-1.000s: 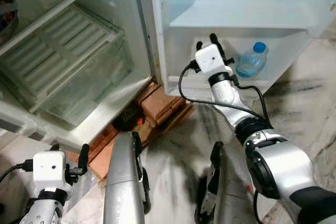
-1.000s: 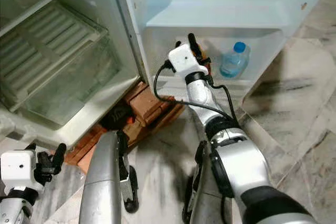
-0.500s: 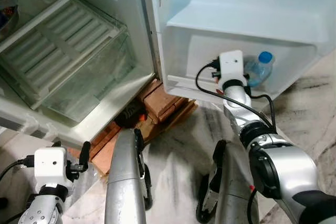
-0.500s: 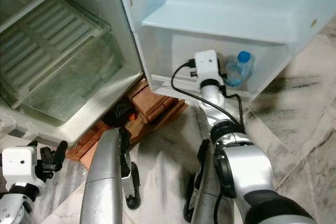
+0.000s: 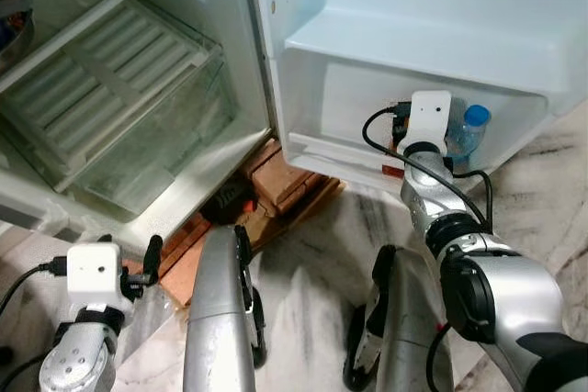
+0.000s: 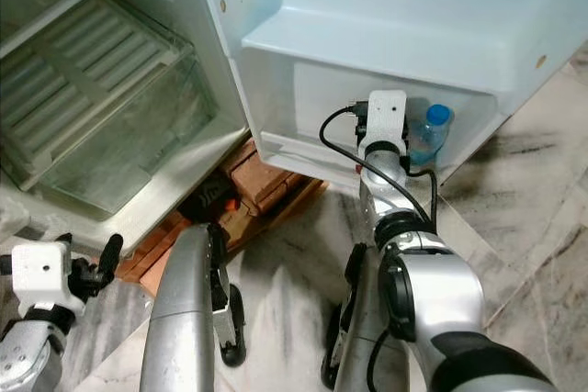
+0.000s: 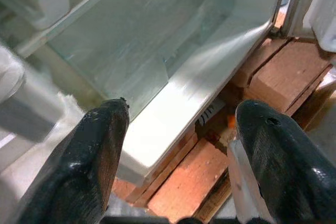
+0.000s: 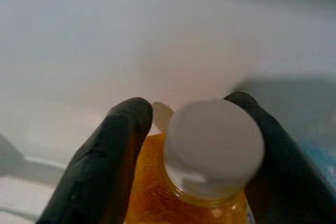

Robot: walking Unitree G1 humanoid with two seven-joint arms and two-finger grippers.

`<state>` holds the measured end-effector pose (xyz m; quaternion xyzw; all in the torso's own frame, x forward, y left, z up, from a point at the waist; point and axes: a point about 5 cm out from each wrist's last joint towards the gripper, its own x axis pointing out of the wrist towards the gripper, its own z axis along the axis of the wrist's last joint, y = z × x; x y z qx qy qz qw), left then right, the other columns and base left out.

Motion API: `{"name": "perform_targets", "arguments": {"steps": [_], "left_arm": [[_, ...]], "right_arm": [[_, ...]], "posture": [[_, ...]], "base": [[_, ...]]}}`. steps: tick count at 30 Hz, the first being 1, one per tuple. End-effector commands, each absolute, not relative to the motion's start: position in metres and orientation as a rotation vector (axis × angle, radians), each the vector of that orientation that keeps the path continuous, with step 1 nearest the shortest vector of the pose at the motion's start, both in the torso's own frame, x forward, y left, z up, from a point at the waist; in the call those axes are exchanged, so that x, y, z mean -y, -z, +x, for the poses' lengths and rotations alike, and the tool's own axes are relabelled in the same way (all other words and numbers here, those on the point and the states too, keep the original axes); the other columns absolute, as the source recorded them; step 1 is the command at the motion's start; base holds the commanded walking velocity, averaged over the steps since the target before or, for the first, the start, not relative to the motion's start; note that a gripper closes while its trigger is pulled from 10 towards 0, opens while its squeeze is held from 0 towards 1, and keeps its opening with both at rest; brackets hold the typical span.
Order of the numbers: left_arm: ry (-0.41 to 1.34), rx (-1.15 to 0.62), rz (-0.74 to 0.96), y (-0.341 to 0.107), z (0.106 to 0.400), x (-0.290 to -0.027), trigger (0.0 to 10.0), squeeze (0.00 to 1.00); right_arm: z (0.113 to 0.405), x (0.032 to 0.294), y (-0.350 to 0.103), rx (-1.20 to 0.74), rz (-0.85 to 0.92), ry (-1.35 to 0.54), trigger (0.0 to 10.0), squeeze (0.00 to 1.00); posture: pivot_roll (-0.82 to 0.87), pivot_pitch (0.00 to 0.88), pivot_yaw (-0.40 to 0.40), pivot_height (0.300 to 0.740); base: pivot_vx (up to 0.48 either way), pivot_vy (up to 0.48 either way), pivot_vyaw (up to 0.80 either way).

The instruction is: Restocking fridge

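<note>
Two bottles are seen in the fridge door's lower shelf [image 5: 317, 149]: an orange juice bottle [image 8: 194, 192], upright with white cap uppermost, clamped between the right gripper [image 8: 189, 145] fingers, and a blue-capped water bottle [image 5: 467, 130] just beside it. Since a second ago, the right gripper has been lowered into the shelf. The left gripper [image 7: 176, 124] is held wide open, empty.

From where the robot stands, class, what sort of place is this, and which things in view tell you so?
Most likely a home kitchen, seen at an open fridge. The fridge door shelf holds a water bottle, the glass crisper drawer sits inside, and the right gripper holds an orange juice bottle. The marble floor fits a house.
</note>
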<state>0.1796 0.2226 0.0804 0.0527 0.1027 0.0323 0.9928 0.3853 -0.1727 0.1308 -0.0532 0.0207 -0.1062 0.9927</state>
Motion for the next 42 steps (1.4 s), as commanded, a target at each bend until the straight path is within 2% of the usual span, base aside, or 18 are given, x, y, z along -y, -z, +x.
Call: {"name": "perform_targets", "arguments": {"steps": [1, 2, 12, 23, 26, 27, 30, 31, 32, 33, 34, 39, 42], "left_arm": [[-0.083, -0.243, 0.113, -0.073, 0.176, -0.228, 10.0, 0.0], [-0.084, -0.242, 0.11, -0.073, 0.179, -0.227, 10.0, 0.0], [-0.076, -0.226, 0.062, -0.065, 0.197, -0.221, 10.0, 0.0], [-0.115, -0.252, 0.0, -0.048, 0.205, -0.221, 10.0, 0.0], [-0.097, -0.249, 0.043, -0.045, 0.208, -0.218, 10.0, 0.0], [-0.09, -0.244, 0.046, -0.043, 0.212, -0.216, 10.0, 0.0], [-0.094, -0.24, 0.037, -0.043, 0.214, -0.216, 10.0, 0.0], [-0.093, -0.232, 0.035, -0.043, 0.216, -0.215, 10.0, 0.0], [-0.093, -0.232, 0.035, -0.043, 0.216, -0.215, 10.0, 0.0], [-0.09, -0.223, 0.036, -0.044, 0.217, -0.215, 10.0, 0.0], [-0.09, -0.218, 0.036, -0.044, 0.218, -0.214, 10.0, 0.0], [-0.107, -0.189, 0.03, -0.048, 0.222, -0.216, 10.0, 0.0], [-0.117, -0.198, 0.02, -0.042, 0.219, -0.216, 10.0, 0.0]], "right_arm": [[0.387, 0.169, -0.129, -0.083, -0.026, 0.215, 10.0, 1.0], [0.388, 0.169, -0.129, -0.096, 0.021, 0.222, 10.0, 1.0], [0.4, 0.158, -0.172, 0.088, 0.003, 0.129, 10.0, 1.0], [0.396, 0.145, -0.176, 0.158, 0.034, 0.034, 10.0, 1.0], [0.385, 0.133, -0.16, 0.143, 0.022, -0.068, 10.0, 1.0], [0.369, 0.124, -0.142, 0.121, 0.008, -0.162, 10.0, 1.0], [0.353, 0.12, -0.129, 0.095, 0.007, -0.225, 10.0, 1.0], [0.338, 0.12, -0.121, 0.095, -0.01, -0.272, 10.0, 1.0], [0.338, 0.12, -0.121, 0.095, -0.01, -0.272, 10.0, 1.0], [0.325, 0.121, -0.115, 0.091, -0.031, -0.291, 10.0, 0.59], [0.32, 0.123, -0.113, 0.093, -0.032, -0.285, 10.0, 0.0], [0.304, 0.136, -0.115, 0.176, -0.063, -0.204, 10.0, 0.0], [0.29, 0.155, -0.105, 0.129, -0.04, -0.045, 10.0, 0.0]], "posture": [[0.34, 0.25, 0.054, 0.539], [0.34, 0.246, 0.052, 0.539], [0.28, 0.175, 0.012, 0.539], [0.22, 0.105, -0.01, 0.539], [0.19, 0.087, -0.018, 0.539], [0.17, 0.072, -0.018, 0.539], [0.16, 0.064, -0.017, 0.539], [0.15, 0.058, -0.019, 0.539], [0.15, 0.058, -0.019, 0.539], [0.14, 0.052, -0.021, 0.539], [0.14, 0.045, -0.023, 0.539], [0.13, 0.044, -0.014, 0.539], [0.11, 0.03, 0.005, 0.552]], "base": [[0.0, 0.0, 0.0], [0.0, 0.0, 0.0], [0.0, 0.0, 0.0], [0.0, 0.0, 0.0], [0.0, 0.0, 0.0], [0.0, 0.0, 0.0], [0.0, 0.0, 0.0], [0.0, 0.0, 0.0], [0.0, 0.0, 0.0], [0.0, 0.0, 0.0], [0.0, 0.0, 0.0], [0.0, 0.0, 0.0], [0.0, 0.0, -0.28]]}}
